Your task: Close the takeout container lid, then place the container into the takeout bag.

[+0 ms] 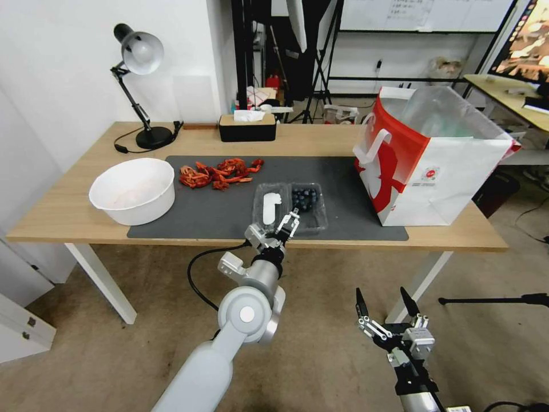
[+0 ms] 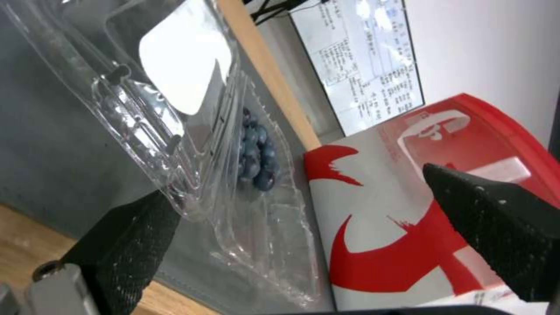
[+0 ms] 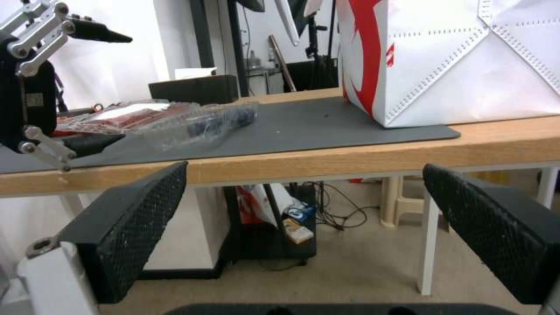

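The takeout container (image 1: 306, 201) lies open on the grey mat, its tray holding dark blueberries (image 2: 257, 159). Its clear lid (image 1: 270, 207) with the white sticker (image 2: 178, 70) is folded out flat to the tray's left. My left gripper (image 1: 287, 220) is open at the container's near edge, and one finger (image 2: 125, 245) touches the lid's near corner. The red-and-white takeout bag (image 1: 429, 163) stands open on the table's right end, also visible as the bag (image 3: 455, 61). My right gripper (image 1: 386, 306) hangs open at about table height, in front of the table.
A white bowl (image 1: 134, 189) sits at the mat's left end, with red food scraps (image 1: 220, 171) behind the container. A desk lamp (image 1: 140, 86) and a black tissue box (image 1: 247, 127) stand at the back. The table's front edge (image 3: 327, 159) runs just before the container.
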Tool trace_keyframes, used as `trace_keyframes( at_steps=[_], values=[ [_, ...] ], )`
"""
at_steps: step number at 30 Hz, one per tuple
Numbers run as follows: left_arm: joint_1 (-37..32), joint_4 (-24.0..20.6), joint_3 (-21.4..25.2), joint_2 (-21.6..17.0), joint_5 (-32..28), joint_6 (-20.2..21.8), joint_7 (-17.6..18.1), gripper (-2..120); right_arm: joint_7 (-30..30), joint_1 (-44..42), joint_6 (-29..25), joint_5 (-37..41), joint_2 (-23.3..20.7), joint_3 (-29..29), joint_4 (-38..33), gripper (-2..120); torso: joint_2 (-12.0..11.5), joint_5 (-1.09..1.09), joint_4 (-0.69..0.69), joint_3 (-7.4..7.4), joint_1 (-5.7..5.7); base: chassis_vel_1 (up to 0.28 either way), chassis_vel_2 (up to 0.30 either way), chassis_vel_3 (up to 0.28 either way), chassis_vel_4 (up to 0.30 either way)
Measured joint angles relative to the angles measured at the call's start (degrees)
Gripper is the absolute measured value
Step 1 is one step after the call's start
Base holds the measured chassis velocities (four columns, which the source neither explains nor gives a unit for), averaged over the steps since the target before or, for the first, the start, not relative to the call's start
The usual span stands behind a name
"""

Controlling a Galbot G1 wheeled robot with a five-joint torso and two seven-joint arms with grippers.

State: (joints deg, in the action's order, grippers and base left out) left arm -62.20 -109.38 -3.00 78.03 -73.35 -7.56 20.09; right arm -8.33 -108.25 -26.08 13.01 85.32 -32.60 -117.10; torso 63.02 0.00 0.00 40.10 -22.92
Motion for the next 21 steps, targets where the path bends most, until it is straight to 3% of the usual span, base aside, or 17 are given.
trace_keyframes(
  at_steps=[9,21],
  values=[
    [-0.72,3.10,-1.60,-1.04,15.23,-3.21,-4.46,100,-0.04,-0.35,-0.19,-0.38,0.19,0.14,-0.18,100,0.00,0.00,0.00,0.00,0.00,0.000,0.000,0.000,0.000],
    [-1.57,5.14,-2.43,-2.19,25.02,-5.62,-9.94,100,-0.04,-0.48,-0.21,-0.66,0.18,0.25,-0.40,100,0.00,0.00,0.00,0.00,0.00,0.000,0.000,0.000,0.000]
  ],
)
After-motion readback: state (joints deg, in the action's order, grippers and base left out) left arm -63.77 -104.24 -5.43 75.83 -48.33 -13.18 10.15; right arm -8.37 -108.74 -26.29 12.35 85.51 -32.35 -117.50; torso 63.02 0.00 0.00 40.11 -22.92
